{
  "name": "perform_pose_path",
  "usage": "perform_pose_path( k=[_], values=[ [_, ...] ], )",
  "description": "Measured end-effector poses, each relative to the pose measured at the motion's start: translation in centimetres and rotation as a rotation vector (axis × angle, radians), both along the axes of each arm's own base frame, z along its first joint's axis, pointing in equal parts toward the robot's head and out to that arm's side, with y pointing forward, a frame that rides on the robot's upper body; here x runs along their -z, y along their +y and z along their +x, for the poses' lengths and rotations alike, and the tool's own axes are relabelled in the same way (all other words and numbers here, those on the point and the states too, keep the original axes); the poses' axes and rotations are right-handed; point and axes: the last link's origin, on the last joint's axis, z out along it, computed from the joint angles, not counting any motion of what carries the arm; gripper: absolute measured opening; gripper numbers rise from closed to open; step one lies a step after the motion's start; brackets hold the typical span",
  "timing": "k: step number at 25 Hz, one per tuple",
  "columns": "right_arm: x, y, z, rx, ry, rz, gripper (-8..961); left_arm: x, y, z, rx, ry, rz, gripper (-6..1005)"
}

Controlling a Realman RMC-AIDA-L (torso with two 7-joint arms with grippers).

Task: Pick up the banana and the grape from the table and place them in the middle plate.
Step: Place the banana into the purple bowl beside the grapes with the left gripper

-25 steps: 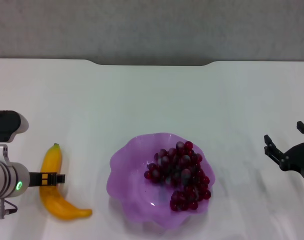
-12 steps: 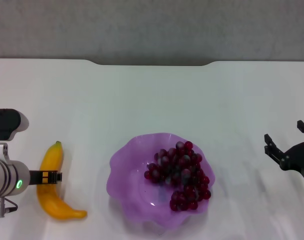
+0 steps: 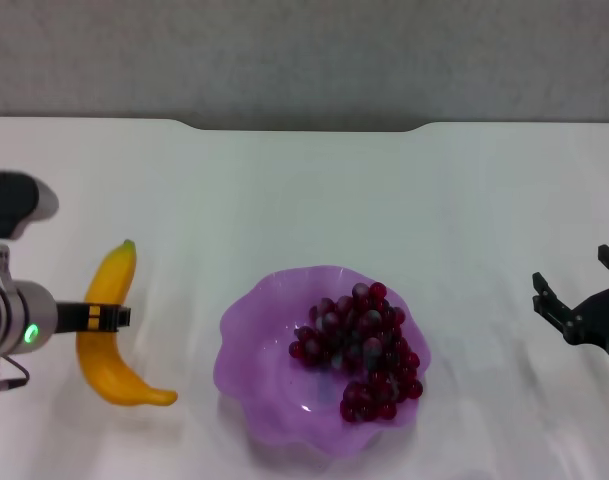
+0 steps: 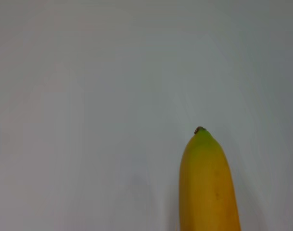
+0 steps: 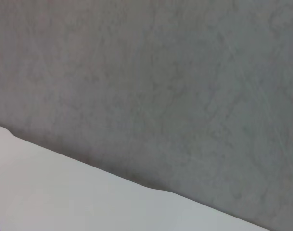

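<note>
The yellow banana (image 3: 111, 335) is at the left, held around its middle by my left gripper (image 3: 102, 317), which is shut on it. Its greenish tip points away from me and also shows in the left wrist view (image 4: 206, 183) above the white table. The dark red-purple grape bunch (image 3: 359, 350) lies in the right half of the purple scalloped middle plate (image 3: 256, 345) at the front centre. My right gripper (image 3: 576, 288) is open and empty at the right edge, well right of the plate.
The white table (image 3: 304, 200) stretches back to a notched far edge, with a grey wall behind it. The right wrist view shows only that wall (image 5: 160, 86), a strip of table (image 5: 64, 197) and a sliver of the purple plate.
My left gripper has risen with the banana in it; the banana's tip now sits farther up and its body is tilted. The right arm has barely moved.
</note>
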Motion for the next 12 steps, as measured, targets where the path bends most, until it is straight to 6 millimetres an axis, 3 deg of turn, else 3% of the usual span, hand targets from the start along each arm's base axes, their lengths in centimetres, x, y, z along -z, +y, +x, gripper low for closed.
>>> perform_pose_path(
  k=[5,12],
  values=[
    [0.0,0.0,0.1,0.004,-0.003,-0.003,891,-1.3,-0.4,1.9,-0.006,-0.027,-0.057,526],
    [0.1,-0.1,0.2,0.007,-0.004,-0.005,891,-1.2,-1.5,5.2,0.086,-0.132,-0.161,529]
  ],
)
